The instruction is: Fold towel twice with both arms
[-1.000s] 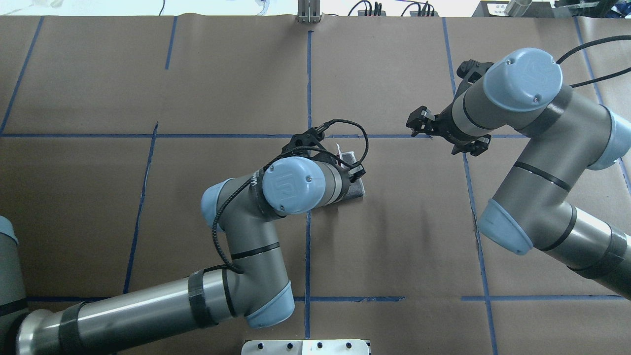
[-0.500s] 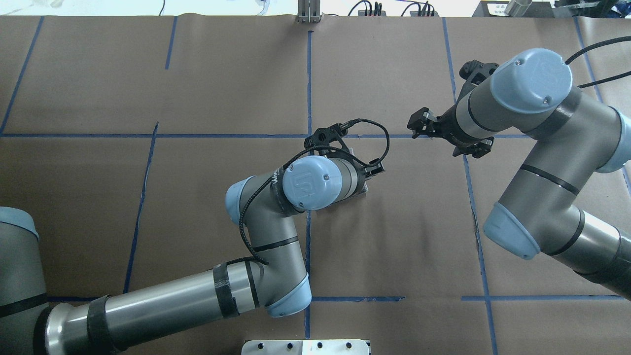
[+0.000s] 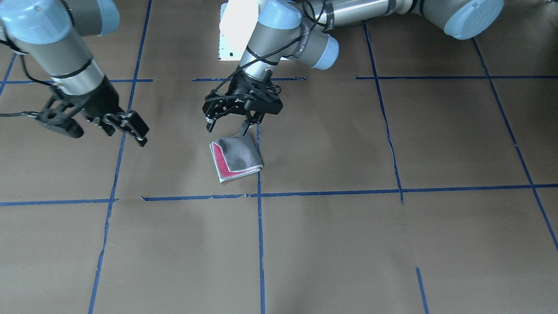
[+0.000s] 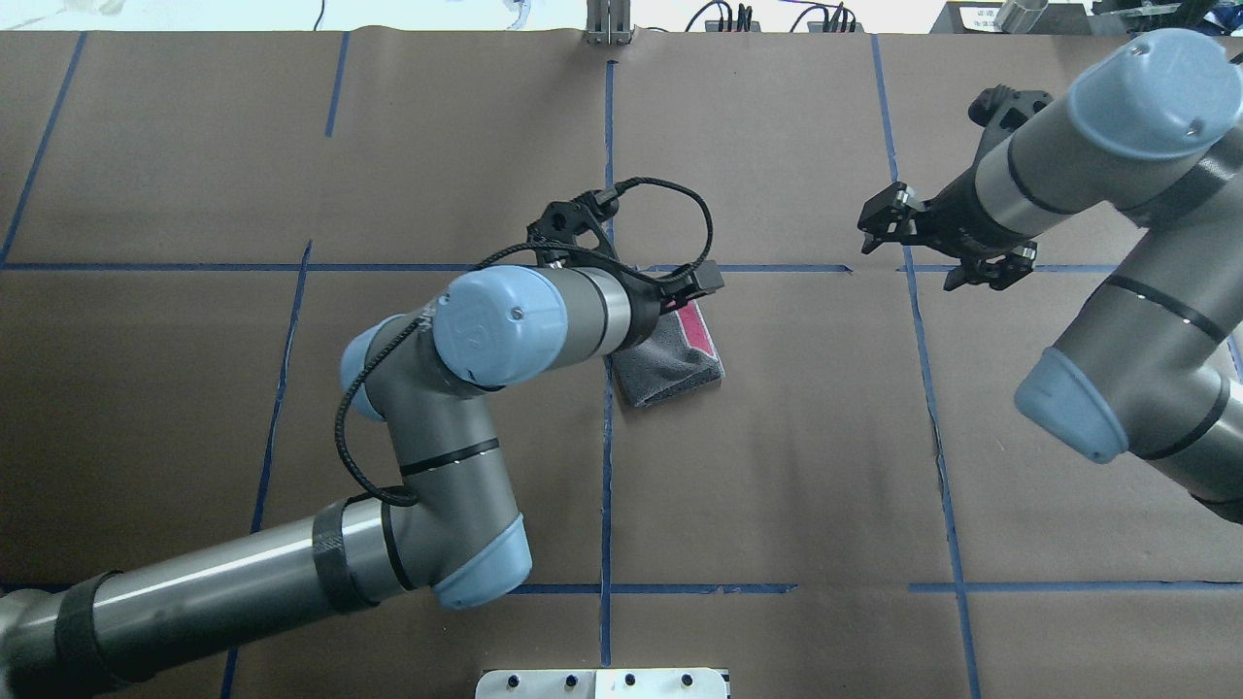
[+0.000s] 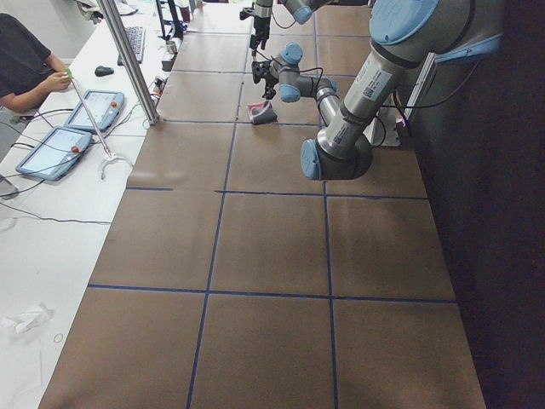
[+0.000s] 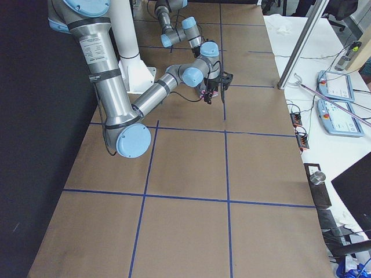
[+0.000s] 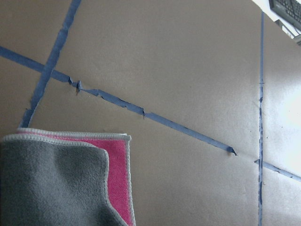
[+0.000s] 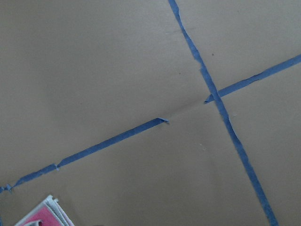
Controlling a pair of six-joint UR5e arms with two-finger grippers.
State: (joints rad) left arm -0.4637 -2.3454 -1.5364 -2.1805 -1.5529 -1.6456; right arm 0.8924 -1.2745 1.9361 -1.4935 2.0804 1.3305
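1. Since half a second ago, the left arm is lifting its gripper and uncovering the towel. The right arm is drawing off toward the right edge.
2. I am finding the towel lying as a small folded packet, grey face up with a pink strip showing. It sits around mid-table, well clear of every edge and corner, against a blue tape line.
3. The left gripper is standing spread and holding nothing. One fingertip lines up with the towel's robot-side edge in the image; I cannot tell whether it is touching. I am judging this a release after the second fold.
4. The right gripper is likewise hanging spread and empty, well apart from the towel. I am judging it parked clear, no longer needed.
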